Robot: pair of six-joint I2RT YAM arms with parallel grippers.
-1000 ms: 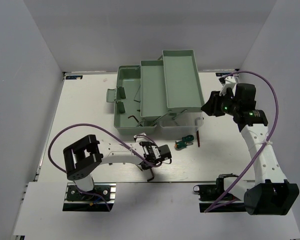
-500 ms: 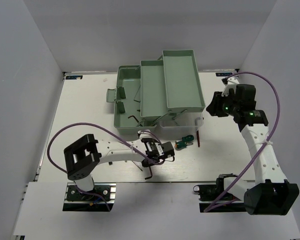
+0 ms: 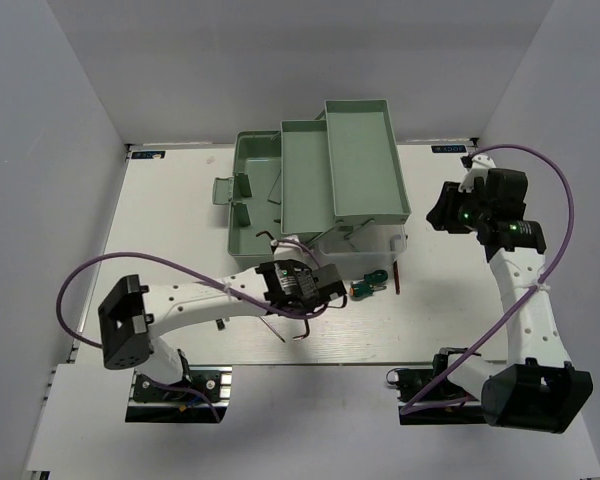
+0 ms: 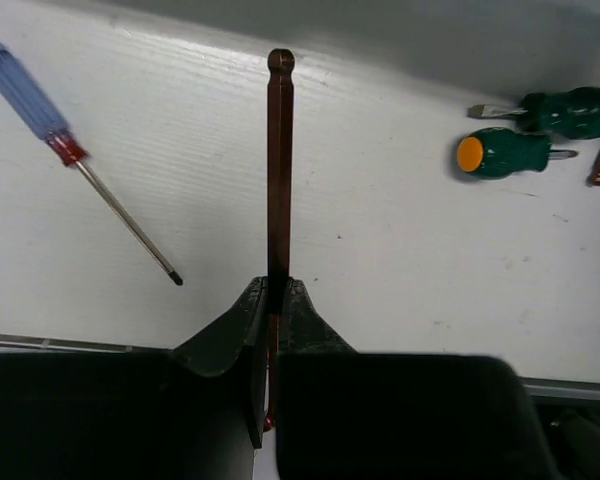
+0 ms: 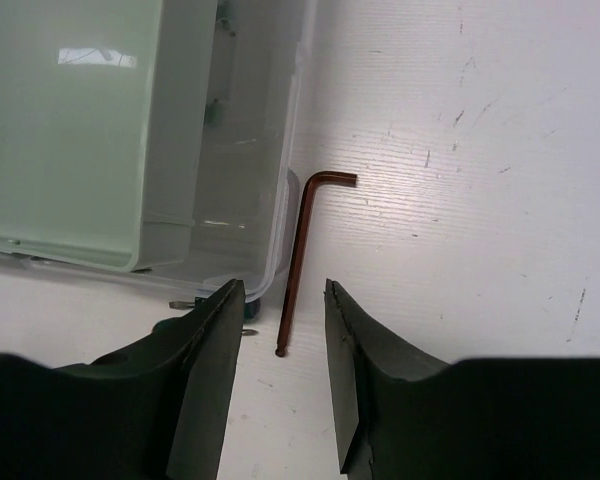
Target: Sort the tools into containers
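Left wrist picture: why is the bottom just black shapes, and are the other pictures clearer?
Left wrist view: the left gripper sits close to the lens, so it shows dark and soft, while the hex key it clamps looks sharp. Right wrist view: the right gripper is equally dark and soft, with a white glare patch on the tray. Top external view: evenly lit, soft shadows, sharp.

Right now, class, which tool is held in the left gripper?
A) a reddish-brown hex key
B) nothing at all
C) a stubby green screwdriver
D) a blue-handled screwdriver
A: in the left wrist view the left gripper is shut on the reddish-brown hex key, while the blue-handled screwdriver and the stubby green screwdrivers lie on the table.
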